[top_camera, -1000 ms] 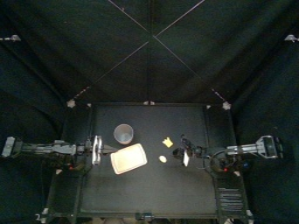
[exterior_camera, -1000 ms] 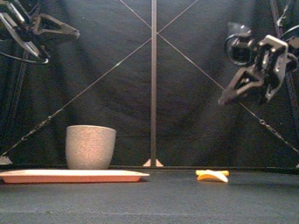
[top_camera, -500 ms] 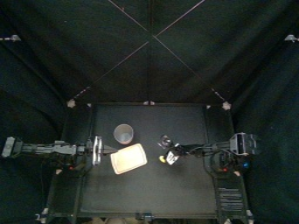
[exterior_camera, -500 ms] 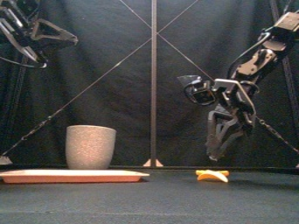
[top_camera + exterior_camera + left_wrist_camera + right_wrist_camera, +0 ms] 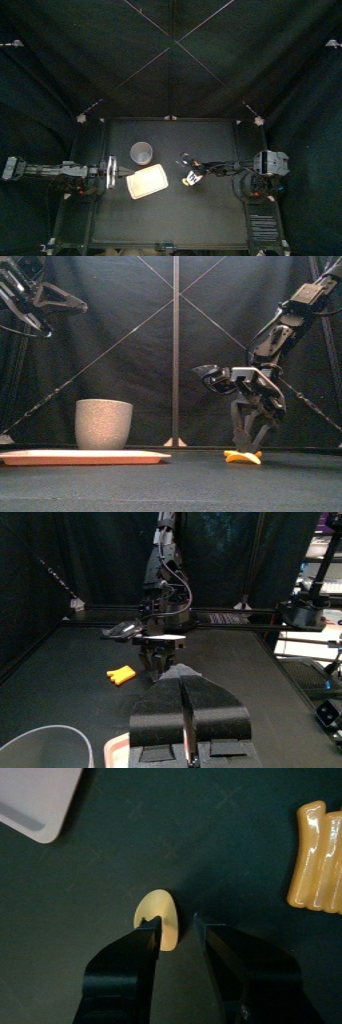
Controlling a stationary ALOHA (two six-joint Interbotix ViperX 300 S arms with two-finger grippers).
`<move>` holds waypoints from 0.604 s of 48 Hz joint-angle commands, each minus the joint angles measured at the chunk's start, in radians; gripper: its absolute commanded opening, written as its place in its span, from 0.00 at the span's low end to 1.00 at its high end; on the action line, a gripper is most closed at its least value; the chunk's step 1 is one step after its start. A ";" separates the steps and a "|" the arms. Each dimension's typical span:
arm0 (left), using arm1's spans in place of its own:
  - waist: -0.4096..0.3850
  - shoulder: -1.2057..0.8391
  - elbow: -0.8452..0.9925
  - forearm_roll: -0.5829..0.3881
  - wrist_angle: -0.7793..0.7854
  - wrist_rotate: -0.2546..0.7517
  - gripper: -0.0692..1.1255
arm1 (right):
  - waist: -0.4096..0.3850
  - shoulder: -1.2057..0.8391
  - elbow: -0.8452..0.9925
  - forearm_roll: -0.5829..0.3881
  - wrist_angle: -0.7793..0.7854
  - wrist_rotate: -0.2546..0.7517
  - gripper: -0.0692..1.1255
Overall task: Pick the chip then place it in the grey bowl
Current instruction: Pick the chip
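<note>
Yellow chip [image 5: 155,913], one, under spread right pincer [image 5: 178,925]; left pincer [image 5: 186,682] pressed together; one grey bowl [image 5: 103,423].

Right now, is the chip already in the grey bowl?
No, the chip lies on the black table between the jaws of the open right tool, not in the grey bowl.
</note>
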 commanded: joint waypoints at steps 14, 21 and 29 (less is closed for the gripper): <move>0.028 0.006 -0.012 -0.028 -0.003 0.000 0.08 | 0.006 0.012 -0.049 0.005 0.020 -0.003 0.60; 0.043 0.005 -0.009 -0.040 -0.003 0.000 0.08 | 0.026 0.012 -0.051 0.005 0.035 -0.003 0.49; 0.054 0.005 -0.006 -0.043 -0.003 0.000 0.08 | 0.041 0.014 -0.057 0.002 0.029 -0.003 0.39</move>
